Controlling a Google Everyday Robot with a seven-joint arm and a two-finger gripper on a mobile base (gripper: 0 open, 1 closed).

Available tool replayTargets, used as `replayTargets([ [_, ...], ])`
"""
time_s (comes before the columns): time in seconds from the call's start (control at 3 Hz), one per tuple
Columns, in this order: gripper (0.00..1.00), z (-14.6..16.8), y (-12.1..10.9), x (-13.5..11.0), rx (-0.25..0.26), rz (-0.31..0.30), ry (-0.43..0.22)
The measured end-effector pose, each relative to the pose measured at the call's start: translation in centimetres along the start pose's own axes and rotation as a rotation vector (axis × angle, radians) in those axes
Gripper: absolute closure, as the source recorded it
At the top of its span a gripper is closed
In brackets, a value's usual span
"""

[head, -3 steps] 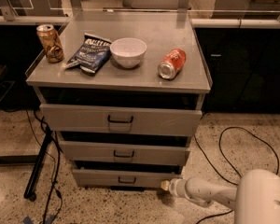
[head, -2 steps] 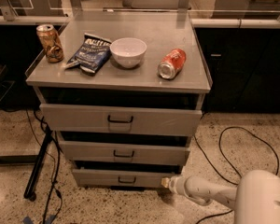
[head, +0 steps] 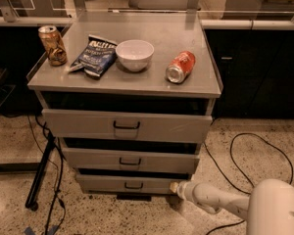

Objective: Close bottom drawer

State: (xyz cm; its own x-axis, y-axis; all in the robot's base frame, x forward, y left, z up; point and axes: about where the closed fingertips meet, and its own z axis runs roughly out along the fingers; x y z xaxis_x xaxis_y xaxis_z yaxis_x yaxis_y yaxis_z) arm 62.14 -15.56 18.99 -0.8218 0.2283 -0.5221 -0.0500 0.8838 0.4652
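Bottom drawer (head: 103, 184), lowest of three, sitting partly out, dark gap showing above front. Front barely shifting over last second, if at all. My claw (head: 174, 186) creeping up and left, now touching or just beside drawer's right end, level with front panel; pressed together. Judging push about finished, closing mostly done. Middle drawer (head: 88, 158) and top drawer (head: 78, 124) also sticking out. Tabletop (head: 157, 38) carrying bowl (head: 134, 54), chip bag (head: 95, 58), upright can (head: 52, 44), tipped can (head: 181, 67), all staying put.
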Motion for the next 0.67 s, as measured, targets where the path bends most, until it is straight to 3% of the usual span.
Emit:
replayTargets([
  [0.33, 1.0, -2.0, -0.5, 1.7, -0.009, 0.008, 0.061],
  [0.67, 1.0, -6.2, -1.2, 4.4, -0.024, 0.042, 0.131],
])
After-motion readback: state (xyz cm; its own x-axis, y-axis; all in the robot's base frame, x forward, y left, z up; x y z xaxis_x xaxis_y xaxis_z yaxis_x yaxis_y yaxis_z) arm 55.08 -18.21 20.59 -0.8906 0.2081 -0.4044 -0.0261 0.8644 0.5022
